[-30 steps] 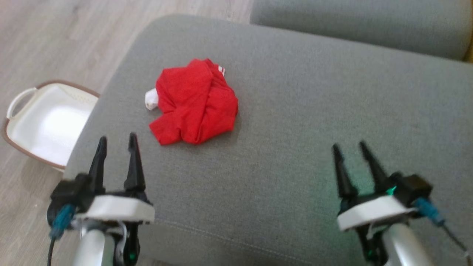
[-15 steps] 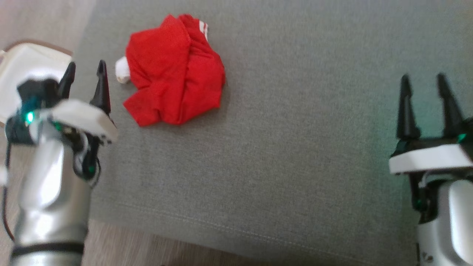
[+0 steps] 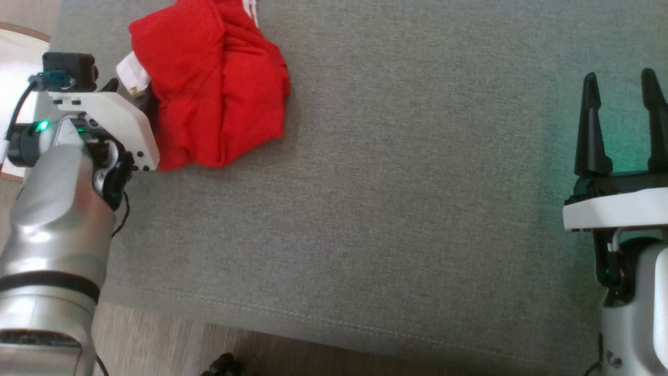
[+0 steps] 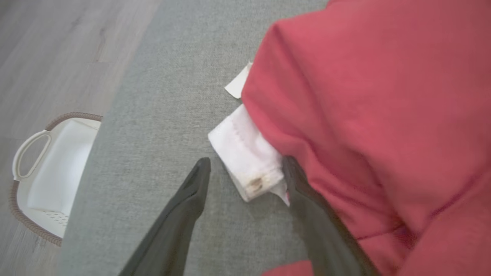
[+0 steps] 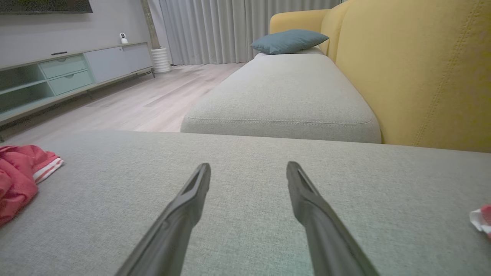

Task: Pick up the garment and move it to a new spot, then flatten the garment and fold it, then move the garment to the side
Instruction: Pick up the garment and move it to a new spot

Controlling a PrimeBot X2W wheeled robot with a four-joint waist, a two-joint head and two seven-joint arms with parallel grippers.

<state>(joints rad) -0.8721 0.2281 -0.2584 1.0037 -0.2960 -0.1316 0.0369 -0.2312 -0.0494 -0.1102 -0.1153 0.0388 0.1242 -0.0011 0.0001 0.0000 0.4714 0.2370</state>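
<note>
The garment (image 3: 209, 89) is a crumpled red piece with a white cuff (image 4: 249, 165) and white stripes, lying on the grey sofa cushion (image 3: 391, 209) at the upper left of the head view. My left gripper (image 3: 130, 93) is at its left edge, mostly hidden behind its own wrist housing. In the left wrist view this gripper (image 4: 247, 165) is open, the white cuff lies between its fingertips, and the right finger touches the red cloth. My right gripper (image 3: 620, 78) hovers open over bare cushion far to the right, holding nothing. The right wrist view shows the garment (image 5: 19, 176) at its left edge.
A white basket with a brown rim (image 4: 50, 180) stands on the wooden floor left of the cushion. Behind the cushion rises a yellow sofa back (image 5: 414, 76). A second grey seat carries a blue pillow (image 5: 289, 41). A small red and white scrap (image 5: 481, 220) shows at the right.
The head camera has tilted down and closer, shifting the whole picture. My left gripper has moved forward to the garment's white cuff. Both grippers stay open.
</note>
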